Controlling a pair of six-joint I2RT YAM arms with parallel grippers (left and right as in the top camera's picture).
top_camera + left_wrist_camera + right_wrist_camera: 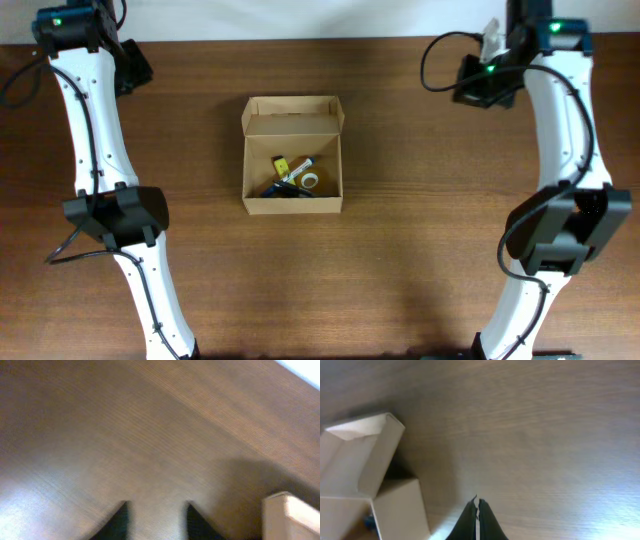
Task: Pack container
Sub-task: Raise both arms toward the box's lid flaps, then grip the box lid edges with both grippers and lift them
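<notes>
L jaws apart, R jaws together, tips only; container [293,206] contents unclear.

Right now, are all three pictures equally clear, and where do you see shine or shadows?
Overhead view: sharp and evenly lit, the container casting little shadow on the table. Left wrist view: blurred throughout, pale glare at lower left, a dark shadow beside the container's corner. Right wrist view: softer than overhead, glare on the wood at lower right, shadow beside the container's flap.
</notes>
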